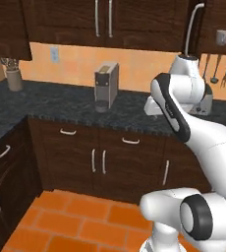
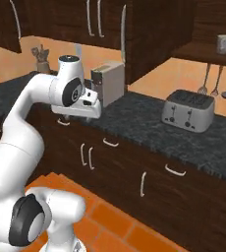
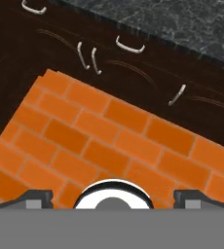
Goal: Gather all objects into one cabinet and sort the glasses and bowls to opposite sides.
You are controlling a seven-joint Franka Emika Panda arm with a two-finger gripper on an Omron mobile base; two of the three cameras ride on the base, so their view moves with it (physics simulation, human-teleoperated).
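One of the glasses, a pale cup (image 2: 225,44), stands on the wooden shelf board of the open dark brown cabinet (image 2: 199,52) at the upper right. The same cup (image 1: 222,37) sits high at the right in the left base view, past the cabinet's curved white door handle (image 1: 192,25). The bowls are out of view. My hand (image 2: 91,105) hangs in front of the counter edge and points down at the floor. In the hand view my gripper (image 3: 114,195) is open, its fingertips (image 3: 33,197) wide apart with nothing between them.
A silver toaster (image 2: 188,110) and a coffee machine (image 2: 110,81) stand on the dark stone counter (image 2: 134,120). Metal utensils (image 2: 214,81) hang on the wall below the shelf. A utensil holder (image 1: 13,75) sits at the far left. Below are lower cabinet doors (image 3: 89,58) and orange tile floor (image 3: 109,141).
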